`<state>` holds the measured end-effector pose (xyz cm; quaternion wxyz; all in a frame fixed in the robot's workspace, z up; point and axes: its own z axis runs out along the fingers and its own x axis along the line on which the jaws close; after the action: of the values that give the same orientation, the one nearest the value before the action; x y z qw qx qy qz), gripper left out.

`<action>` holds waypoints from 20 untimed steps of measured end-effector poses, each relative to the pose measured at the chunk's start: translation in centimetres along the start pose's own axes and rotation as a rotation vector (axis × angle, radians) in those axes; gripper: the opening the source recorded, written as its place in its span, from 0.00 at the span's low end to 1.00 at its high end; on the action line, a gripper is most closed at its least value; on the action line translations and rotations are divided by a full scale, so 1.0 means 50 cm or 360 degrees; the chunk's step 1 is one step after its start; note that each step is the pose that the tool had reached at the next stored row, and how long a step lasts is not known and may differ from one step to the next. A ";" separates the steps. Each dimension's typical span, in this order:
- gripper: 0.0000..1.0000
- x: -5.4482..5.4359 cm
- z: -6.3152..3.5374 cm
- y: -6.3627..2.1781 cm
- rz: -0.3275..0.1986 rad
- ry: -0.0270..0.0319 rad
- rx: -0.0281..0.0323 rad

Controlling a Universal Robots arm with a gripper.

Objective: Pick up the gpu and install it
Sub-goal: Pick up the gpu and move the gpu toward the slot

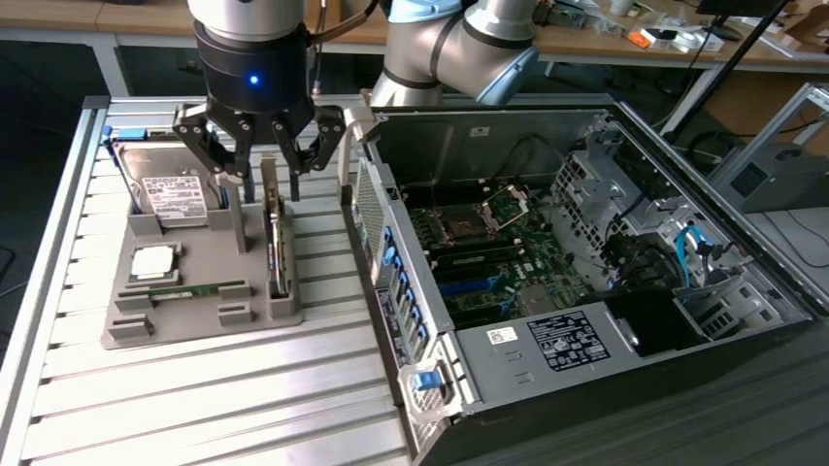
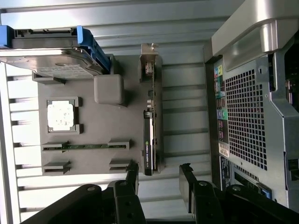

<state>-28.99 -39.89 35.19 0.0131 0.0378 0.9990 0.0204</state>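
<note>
Task barely begun: black tool (image 1: 266, 183) is held spread wide, gripping nothing, just above thin tan-brown gpu card with silvery edge (image 1: 275, 243), seen standing on edge in grey holder tray (image 1: 194, 325) beneath the tool, not yet lifted or installed in open computer case (image 1: 492, 146) alongside.

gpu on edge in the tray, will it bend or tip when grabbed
Probably stiff: the gpu is a flat card with a metal bracket. Standing on its thin edge in the tray slot, it could tip if nudged sideways.
</note>
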 end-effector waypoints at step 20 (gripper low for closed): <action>0.48 0.000 0.009 0.000 0.0000 0.00000 -0.00001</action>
<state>-28.99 -39.89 34.75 0.0131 0.0378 0.9990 0.0204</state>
